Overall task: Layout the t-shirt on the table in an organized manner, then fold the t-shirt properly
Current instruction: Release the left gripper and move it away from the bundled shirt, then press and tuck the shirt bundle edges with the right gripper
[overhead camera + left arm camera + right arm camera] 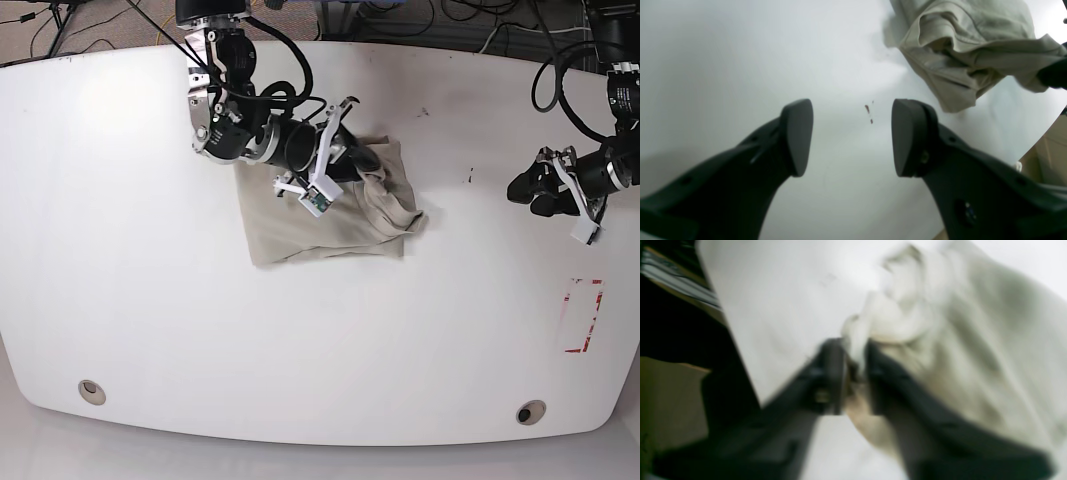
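on the table (130, 250), right gripper (853, 370) pinches a blurred fold of the crumpled t-shirt (330, 215); left gripper (851, 136) spread wide, empty, shirt cut off at frame top

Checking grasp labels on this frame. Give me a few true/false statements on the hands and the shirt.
1. The right hand is shut on the shirt. True: cloth is pinched between its fingers.
2. The left hand holds a sleeve. False: it is open and empty over bare table.
3. The shirt lies flat and spread out. False: it is bunched and creased.
4. A red-outlined mark sits near the table edge on the left arm's side. True.
5. The shirt covers a grommet hole. False: both holes are clear of it.
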### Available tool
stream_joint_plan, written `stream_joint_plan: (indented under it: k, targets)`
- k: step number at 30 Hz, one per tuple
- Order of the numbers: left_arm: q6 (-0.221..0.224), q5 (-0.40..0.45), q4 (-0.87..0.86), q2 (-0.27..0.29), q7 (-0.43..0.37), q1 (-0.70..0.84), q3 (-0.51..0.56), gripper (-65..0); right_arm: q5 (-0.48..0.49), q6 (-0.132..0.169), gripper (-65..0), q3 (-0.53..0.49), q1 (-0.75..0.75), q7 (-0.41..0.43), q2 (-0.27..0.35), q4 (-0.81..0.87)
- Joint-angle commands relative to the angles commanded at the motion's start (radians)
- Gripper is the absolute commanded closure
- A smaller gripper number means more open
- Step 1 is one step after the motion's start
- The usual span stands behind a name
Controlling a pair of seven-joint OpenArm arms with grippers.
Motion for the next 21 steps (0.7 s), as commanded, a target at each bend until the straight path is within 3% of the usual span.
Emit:
stream_joint_plan:
  k: [2,4,7,15,21]
  targets:
    - [0.0,0.0,0.0,-0.002,0.0,0.0,0.0,-35.1,0.0,0.0,-38.4,-0.034,0.0,0.0,0.0,0.0]
    - [0.0,0.0,0.0,-0.003,0.0,0.0,0.0,-35.1,0.0,0.0,-46.9,-0.054,0.002,0.0,0.005,0.0]
    - [0.0,0.002,0.0,-0.005,0.0,0.0,0.0,-35.1,0.0,0.0,-55.2,-0.069,0.014,0.0,0.009,0.0]
    - [0.0,0.002,-0.002,-0.021,0.0,0.002,0.0,-35.1,-0.002,0.0,-52.5,-0.008,0.097,0.0,0.023,-0.021]
    - [0.0,0.002,-0.002,-0.023,0.0,0.012,0.0,-35.1,-0.003,0.0,-52.3,0.011,0.23,0.014,0.017,-0.161]
